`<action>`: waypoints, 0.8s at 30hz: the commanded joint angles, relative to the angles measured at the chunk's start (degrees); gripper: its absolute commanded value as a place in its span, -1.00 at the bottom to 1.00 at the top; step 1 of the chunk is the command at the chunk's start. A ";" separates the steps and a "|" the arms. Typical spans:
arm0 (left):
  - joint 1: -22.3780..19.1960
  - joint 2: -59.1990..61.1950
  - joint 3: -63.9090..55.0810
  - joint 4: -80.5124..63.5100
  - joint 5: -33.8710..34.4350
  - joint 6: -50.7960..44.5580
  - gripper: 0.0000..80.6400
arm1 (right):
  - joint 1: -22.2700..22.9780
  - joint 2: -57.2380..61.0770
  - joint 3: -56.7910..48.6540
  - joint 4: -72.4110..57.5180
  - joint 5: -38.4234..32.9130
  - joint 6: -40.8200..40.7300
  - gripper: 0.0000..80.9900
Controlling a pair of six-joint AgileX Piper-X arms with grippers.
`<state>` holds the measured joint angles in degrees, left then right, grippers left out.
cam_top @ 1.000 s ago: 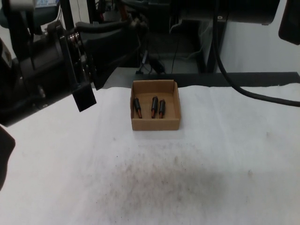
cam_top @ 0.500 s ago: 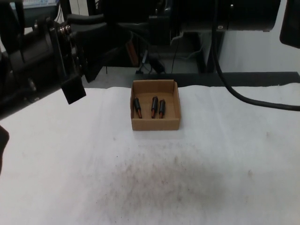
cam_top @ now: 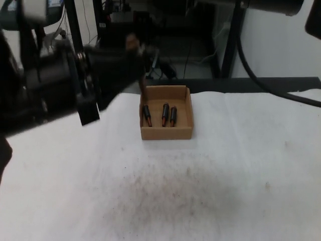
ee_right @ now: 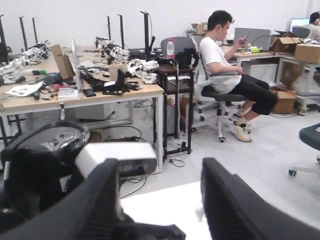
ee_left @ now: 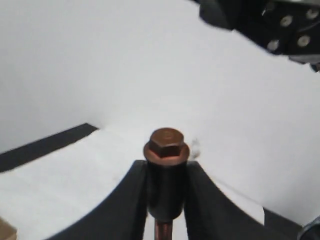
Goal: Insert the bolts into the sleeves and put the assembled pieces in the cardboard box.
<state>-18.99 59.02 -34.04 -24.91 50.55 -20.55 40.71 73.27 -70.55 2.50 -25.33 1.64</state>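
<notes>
**While the left gripper [ee_left: 166, 172] pinches a bolted sleeve, three assembled pieces lie in the cardboard box [cam_top: 166, 133]**

Left wrist view: where its two dark fingers [ee_left: 122, 210] come together, the left gripper clamps a black sleeve [ee_left: 166, 192] between them. A copper-coloured bolt [ee_left: 166, 144] runs through the sleeve. Its hex head sits against the sleeve's end just past the fingertips, and its threaded shank shows out of the other end. The white bench cover [ee_left: 60, 175] lies behind.

Right wrist view: the right gripper [ee_right: 160, 165] has its fingers spread wide with nothing between them. It is held above the edge of the white cover.

High view: the cardboard box stands on the cover toward the bench's far edge. One of the assembled pieces [cam_top: 147, 115] lies near the box's left wall. The other two [cam_top: 169, 115] lie just beside each other in the middle. A blurred arm [cam_top: 55, 90] extends from the left, its tip near the box's far left corner. A dark smudge [cam_top: 170, 193] marks the cover in front of the box.
</notes>
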 commanded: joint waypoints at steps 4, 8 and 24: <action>0.11 -0.67 -1.96 22.04 -18.64 16.86 -1.00 | -0.97 -0.63 -0.33 6.48 8.43 0.25 -0.93; 0.11 0.96 -5.70 26.83 -35.15 28.84 -1.00 | -2.13 -0.74 -0.33 12.65 11.74 2.39 -0.98; -0.63 50.40 -57.76 60.93 -18.32 11.12 -1.00 | -4.70 -3.26 -0.33 21.11 11.74 5.72 -0.98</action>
<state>-19.00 101.32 -80.41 27.30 30.51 -7.72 37.12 71.21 -70.55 22.35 -14.11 6.75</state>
